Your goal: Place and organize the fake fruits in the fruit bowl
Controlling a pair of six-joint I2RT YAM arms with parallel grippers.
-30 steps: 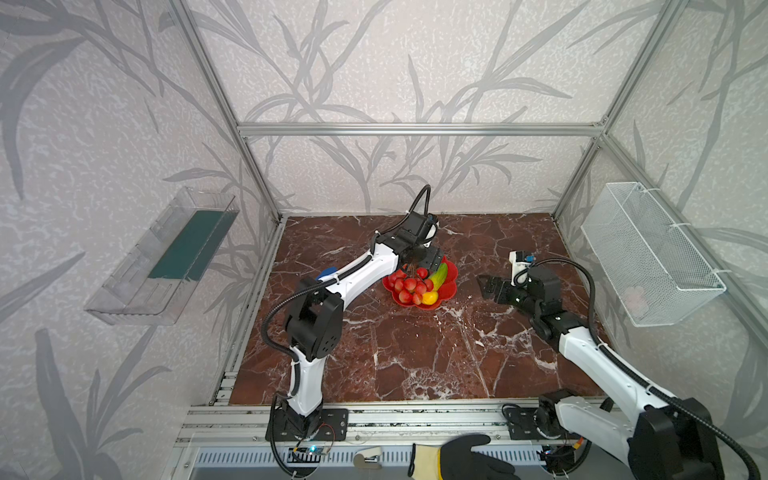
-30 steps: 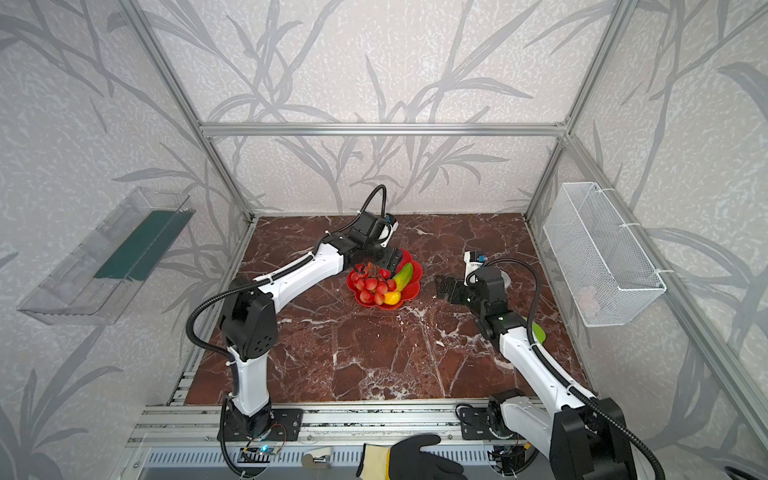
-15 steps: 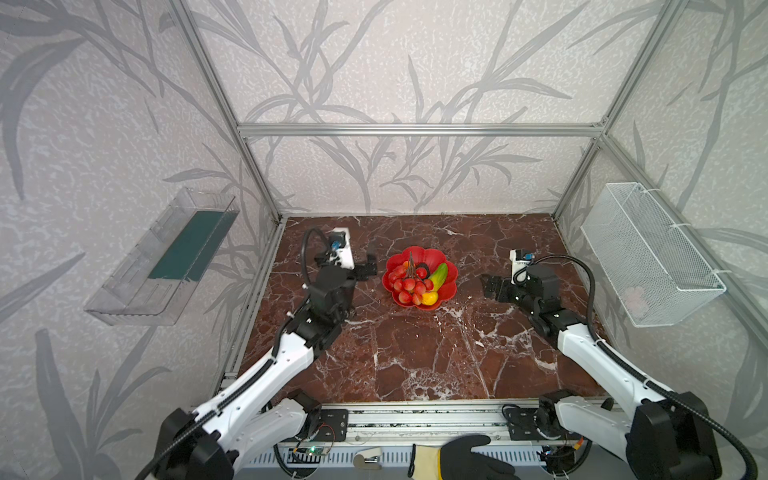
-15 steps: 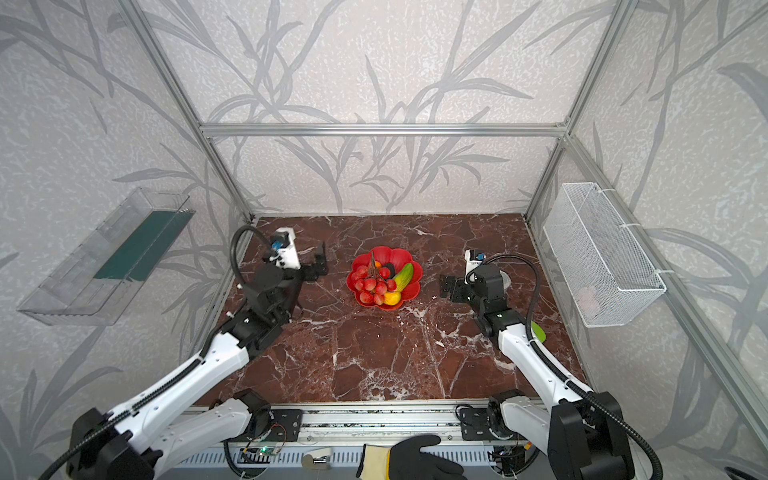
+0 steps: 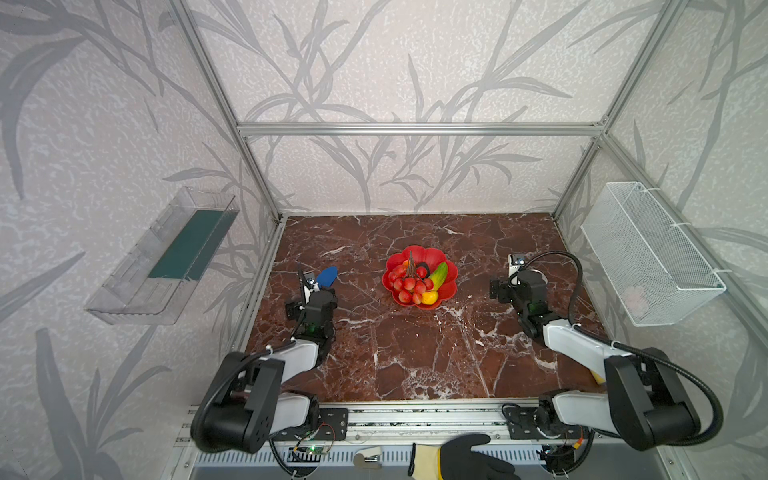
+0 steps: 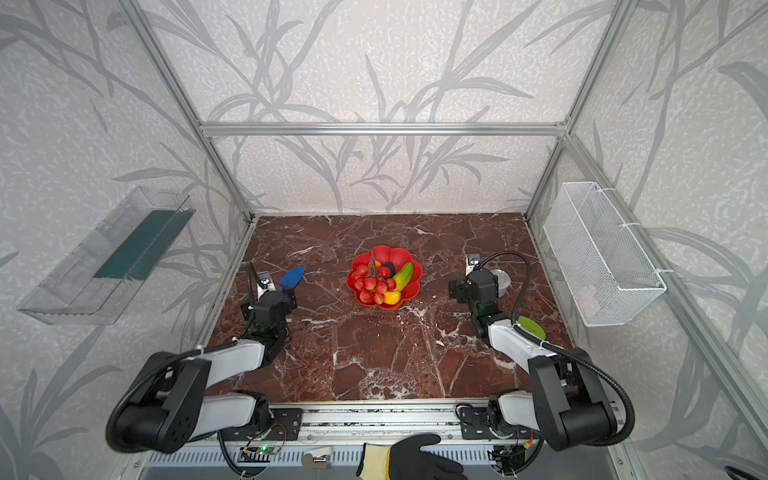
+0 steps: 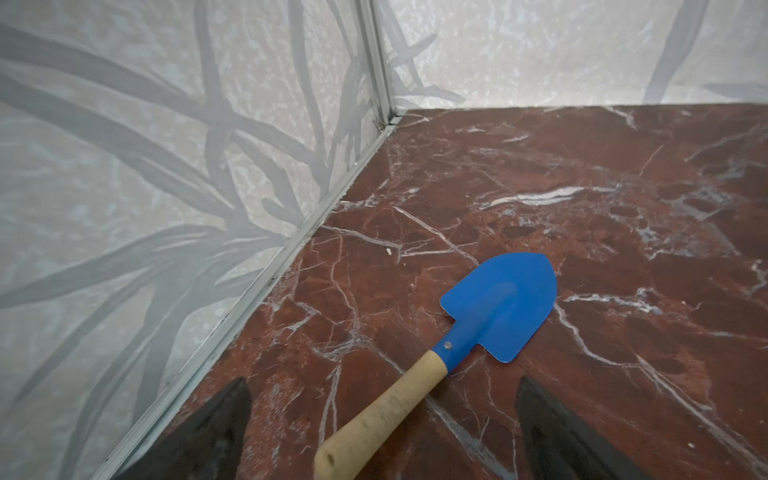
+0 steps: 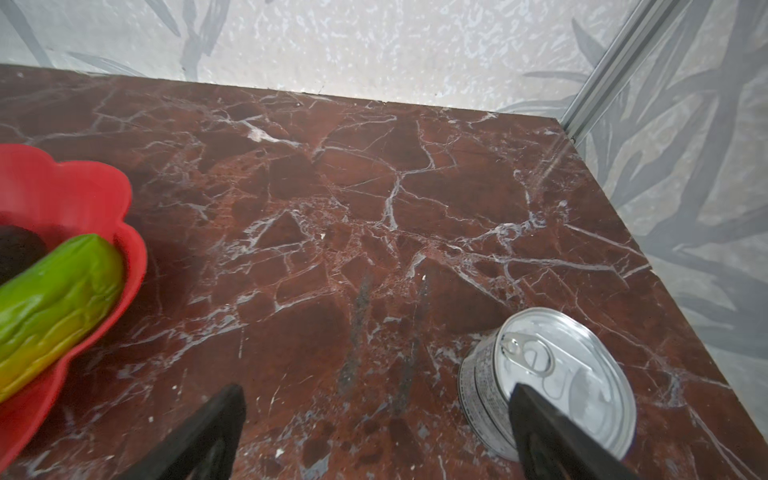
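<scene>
The marble table carries the red flower-shaped bowl near its middle, and the coming move, if there is one, turns on how that bowl lies between the two arms. It sits well apart from both, somewhat closer to the right gripper, whose wrist view catches the bowl's rim off to one side of the jaws. The left wrist view shows no bowl at all. The left gripper hangs low with its jaws wide apart and empty, straddling the wooden handle of a blue trowel without touching it. The right gripper's jaws are also spread wide and hold nothing, with a tin can just beside one finger. Every fruit I can make out is inside the bowl: the grape bunch on the left arm's side, the green-yellow fruit, a dark avocado toward the back and a yellow-orange fruit at the front. The green-yellow fruit's long axis runs on a diagonal, its far end leaning on the rim toward the right arm. A flat green thing shows beside the right forearm, too hidden to name. Placing looks finished, and any tidying would fall to the right arm.
</scene>
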